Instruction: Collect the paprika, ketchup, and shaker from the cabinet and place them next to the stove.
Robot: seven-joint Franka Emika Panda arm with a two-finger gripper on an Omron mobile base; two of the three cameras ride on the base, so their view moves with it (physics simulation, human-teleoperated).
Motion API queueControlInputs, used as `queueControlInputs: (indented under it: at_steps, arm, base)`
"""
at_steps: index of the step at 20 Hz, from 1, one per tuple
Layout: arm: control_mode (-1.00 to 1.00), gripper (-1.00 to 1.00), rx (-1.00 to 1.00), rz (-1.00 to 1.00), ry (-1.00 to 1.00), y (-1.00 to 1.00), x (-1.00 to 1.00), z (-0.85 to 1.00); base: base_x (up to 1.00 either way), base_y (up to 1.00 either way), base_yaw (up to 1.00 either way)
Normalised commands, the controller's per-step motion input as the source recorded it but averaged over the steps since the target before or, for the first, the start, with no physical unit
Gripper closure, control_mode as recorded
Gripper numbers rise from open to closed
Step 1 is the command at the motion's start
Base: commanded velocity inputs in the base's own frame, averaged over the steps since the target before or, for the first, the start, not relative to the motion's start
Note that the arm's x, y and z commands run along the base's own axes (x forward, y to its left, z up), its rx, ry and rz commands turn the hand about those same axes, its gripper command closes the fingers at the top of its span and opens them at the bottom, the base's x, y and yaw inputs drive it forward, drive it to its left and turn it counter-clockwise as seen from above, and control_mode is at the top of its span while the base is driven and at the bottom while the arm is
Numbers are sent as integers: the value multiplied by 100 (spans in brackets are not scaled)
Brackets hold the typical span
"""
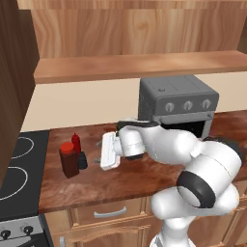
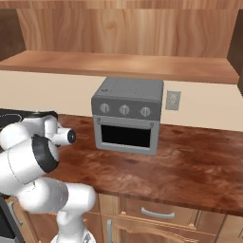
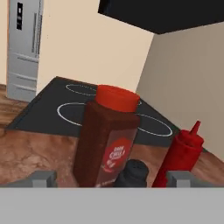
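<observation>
Gripper (image 3: 111, 179) jaws spread wide, holding nothing, fingertips (image 3: 43, 178) to the right of the shaker (image 3: 132, 172) without touching it; paprika (image 1: 69, 159), ketchup (image 1: 76, 142) and shaker stand upright in a tight cluster on the wooden counter (image 1: 120, 181), just beside the stove (image 1: 19, 169); ketchup at one o'clock of the paprika, shaker at three o'clock; cabinet (image 1: 144, 65) overhead; toaster oven (image 1: 176, 103) at two o'clock of the cluster.
</observation>
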Motion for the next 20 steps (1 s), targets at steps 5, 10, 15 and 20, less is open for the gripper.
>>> queueControlInputs:
  at_steps: [5, 10, 15, 20]
  arm:
    - [-100, -100, -1, -10, 0, -23, -58, 97]
    - [-100, -100, -4, -11, 0, -22, -58, 100]
    - [-100, -100, -8, -12, 0, -24, -53, 100]
    - [-100, -100, -13, -12, 0, -22, -47, 100]
  base:
    - [0, 0, 0]
    - [0, 0, 0]
    - [0, 0, 0]
    - [0, 0, 0]
